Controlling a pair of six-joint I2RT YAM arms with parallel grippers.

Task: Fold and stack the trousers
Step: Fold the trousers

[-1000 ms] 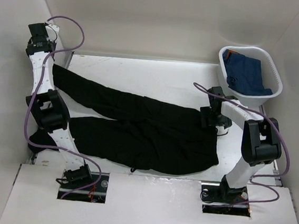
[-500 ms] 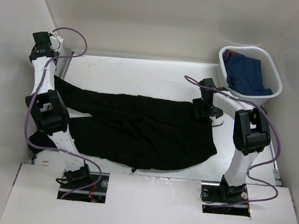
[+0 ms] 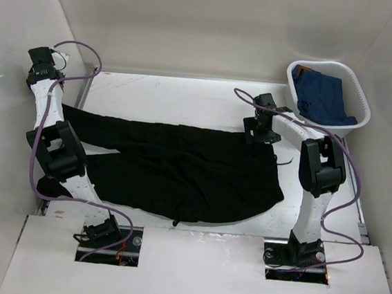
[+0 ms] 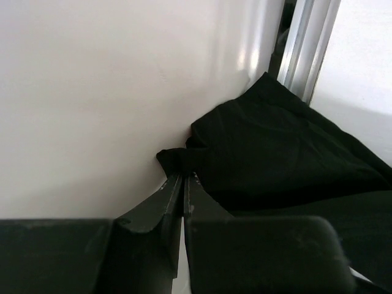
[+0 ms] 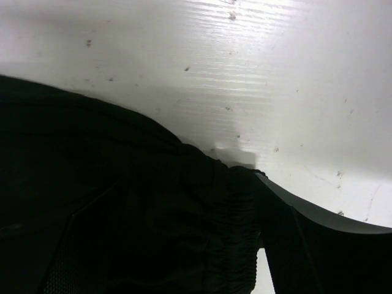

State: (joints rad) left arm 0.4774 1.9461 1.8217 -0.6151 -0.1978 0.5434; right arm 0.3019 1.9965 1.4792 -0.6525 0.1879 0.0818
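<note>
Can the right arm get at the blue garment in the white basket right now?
Probably not yet. The basket with the blue garment stands close, nothing between, but the right gripper looks clamped on the trousers' waistband and must let go first.

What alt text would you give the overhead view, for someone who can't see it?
Black trousers lie spread lengthwise across a white table. The robot's left tool is at the leg end, its right tool at the waistband end. A white basket holding a blue garment sits at the far right.
</note>
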